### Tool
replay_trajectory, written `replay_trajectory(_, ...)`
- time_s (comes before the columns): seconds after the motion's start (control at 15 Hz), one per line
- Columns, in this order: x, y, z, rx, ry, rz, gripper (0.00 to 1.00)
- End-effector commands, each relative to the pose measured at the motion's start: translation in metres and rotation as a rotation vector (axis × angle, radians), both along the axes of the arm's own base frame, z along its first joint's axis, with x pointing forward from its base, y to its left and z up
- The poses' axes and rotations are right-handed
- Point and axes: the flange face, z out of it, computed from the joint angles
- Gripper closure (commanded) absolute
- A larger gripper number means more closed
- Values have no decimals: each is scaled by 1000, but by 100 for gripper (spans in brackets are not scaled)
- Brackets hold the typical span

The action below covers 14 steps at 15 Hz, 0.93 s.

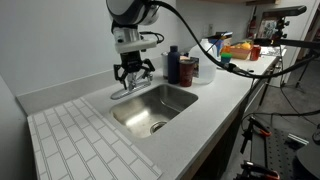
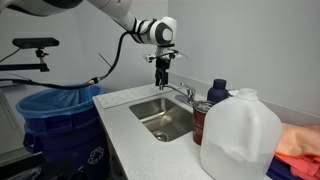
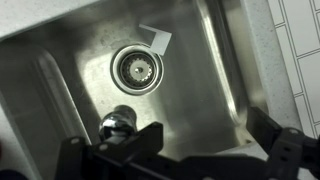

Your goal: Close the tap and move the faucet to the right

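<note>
The chrome faucet (image 1: 128,90) stands at the back edge of the steel sink (image 1: 172,108) and juts out over the basin; it also shows in an exterior view (image 2: 184,95). The short tap lever on its base can be seen in an exterior view. My gripper (image 1: 133,72) hangs open and empty just above the faucet, fingers pointing down, as an exterior view (image 2: 163,76) also shows. In the wrist view the open fingers (image 3: 185,150) frame the basin, with a round chrome end of the faucet (image 3: 118,123) near the left finger and the drain (image 3: 138,68) beyond.
Dark bottles (image 1: 180,67) stand on the counter beside the sink. A large white jug (image 2: 240,135), a blue-capped bottle (image 2: 216,93) and a red can (image 2: 203,125) are near one camera. A blue bin (image 2: 55,110) stands off the counter. A white scrap (image 3: 157,38) lies in the basin.
</note>
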Motion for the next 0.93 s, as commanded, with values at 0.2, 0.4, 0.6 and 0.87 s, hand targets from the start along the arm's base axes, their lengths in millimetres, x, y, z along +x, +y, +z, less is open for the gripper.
replay_trajectory(0.2,-22,-35,1,-42,27,-20,0)
replay_trajectory(0.4,-23,-29,0,-47,30,-18,0)
replay_trajectory(0.6,-27,-34,-1,-70,35,-17,0)
replay_trajectory(0.87,-28,-48,-3,-116,31,-14,0)
